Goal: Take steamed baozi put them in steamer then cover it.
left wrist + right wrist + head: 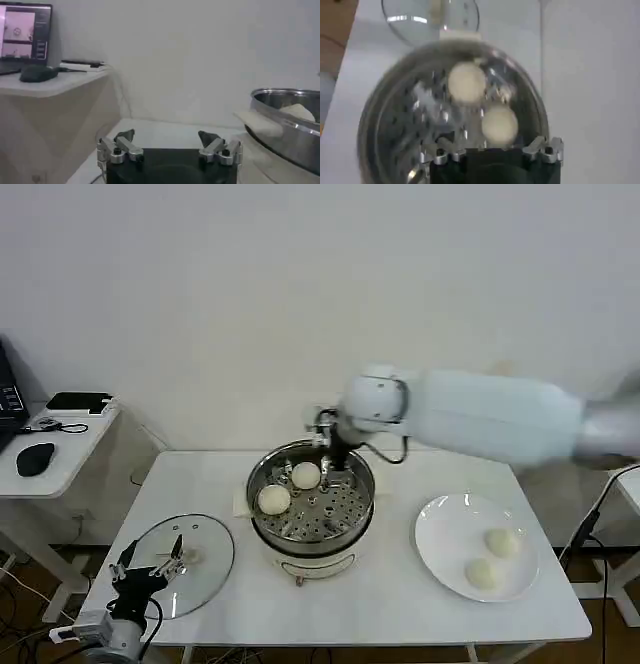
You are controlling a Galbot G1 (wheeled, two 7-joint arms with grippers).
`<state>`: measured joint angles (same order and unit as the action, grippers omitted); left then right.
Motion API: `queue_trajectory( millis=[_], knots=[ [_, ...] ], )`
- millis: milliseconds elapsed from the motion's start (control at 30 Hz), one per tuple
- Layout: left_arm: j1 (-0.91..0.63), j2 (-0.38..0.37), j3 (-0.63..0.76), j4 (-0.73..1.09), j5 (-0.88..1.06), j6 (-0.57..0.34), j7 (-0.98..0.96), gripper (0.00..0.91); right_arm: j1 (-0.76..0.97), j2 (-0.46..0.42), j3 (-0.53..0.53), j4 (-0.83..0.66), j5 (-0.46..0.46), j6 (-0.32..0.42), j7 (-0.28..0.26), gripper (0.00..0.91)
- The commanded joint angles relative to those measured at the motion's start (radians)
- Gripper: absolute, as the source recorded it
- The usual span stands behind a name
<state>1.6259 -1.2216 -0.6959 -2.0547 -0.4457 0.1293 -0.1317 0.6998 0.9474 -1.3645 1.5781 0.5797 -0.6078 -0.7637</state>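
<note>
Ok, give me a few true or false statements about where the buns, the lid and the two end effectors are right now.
1. Two baozi lie in the steamer. True.
2. The white plate holds three baozi. False: two lie on it.
3. The cover sits on the steamer. False: it lies flat on the table, to the robot's left of the steamer.
4. The right end effector is at the steamer's far rim, open. True.
5. The left end effector grips a baozi. False: it is open, holding nothing, over the cover.

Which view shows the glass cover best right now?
The head view: the whole cover lies flat on the table, left of the steamer, under the left tool. The right wrist view catches part of it beyond the steamer.
</note>
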Motion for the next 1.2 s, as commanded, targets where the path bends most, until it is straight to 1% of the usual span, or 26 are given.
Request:
queue_trajectory(
  millis=[33, 133, 233, 333, 467, 567, 633, 667, 700, 733, 833, 967, 1200],
  knots=[
    [0.0, 0.021, -0.007, 0.006, -0.011, 0.004, 0.0, 0.907, 0.035, -0.459, -0.003, 0.18, -0.278, 0.231, -0.224, 0.907],
    [0.0, 0.024, -0.007, 0.01, -0.011, 0.004, 0.001, 0.907, -0.068, -0.556, 0.045, 0.2, -0.357, 0.264, -0.231, 0.907],
    [0.001, 0.025, -0.004, 0.015, -0.01, 0.003, 0.001, 0.907, -0.144, -0.629, 0.05, 0.204, -0.472, 0.295, -0.234, 0.907],
    [0.001, 0.024, 0.001, 0.017, -0.008, 0.003, 0.002, 0.907, -0.188, -0.673, 0.04, 0.207, -0.51, 0.308, -0.229, 0.907],
    [-0.002, 0.015, 0.012, 0.024, -0.002, 0.003, 0.001, 0.907, -0.305, -0.703, 0.108, 0.203, -0.558, 0.32, -0.214, 0.907],
    [-0.003, 0.008, 0.021, 0.029, 0.005, 0.003, 0.002, 0.907, -0.442, -0.72, 0.239, 0.2, -0.582, 0.323, -0.212, 0.907],
    [-0.003, 0.006, 0.023, 0.032, 0.007, 0.003, 0.002, 0.907, -0.496, -0.725, 0.28, 0.199, -0.598, 0.326, -0.216, 0.907],
    [-0.003, 0.006, 0.023, 0.035, 0.009, 0.003, 0.002, 0.907, -0.561, -0.728, 0.331, 0.195, -0.608, 0.328, -0.215, 0.907],
    [-0.002, 0.006, 0.022, 0.035, 0.009, 0.003, 0.002, 0.907, -0.595, -0.729, 0.358, 0.193, -0.613, 0.329, -0.216, 0.907],
    [-0.001, 0.007, 0.021, 0.036, 0.009, 0.003, 0.002, 0.907, -0.614, -0.726, 0.366, 0.188, -0.621, 0.331, -0.216, 0.907],
    [0.002, 0.007, 0.014, 0.038, 0.008, 0.003, 0.001, 0.907, -0.733, -0.713, 0.452, 0.164, -0.648, 0.337, -0.214, 0.907],
    [0.007, 0.006, 0.006, 0.041, 0.009, 0.003, 0.001, 0.907, -0.814, -0.674, 0.517, 0.125, -0.661, 0.341, -0.205, 0.907],
    [0.011, 0.004, -0.008, 0.04, 0.008, 0.005, 0.001, 0.907, -0.898, -0.603, 0.574, 0.061, -0.698, 0.344, -0.195, 0.907]
  ],
)
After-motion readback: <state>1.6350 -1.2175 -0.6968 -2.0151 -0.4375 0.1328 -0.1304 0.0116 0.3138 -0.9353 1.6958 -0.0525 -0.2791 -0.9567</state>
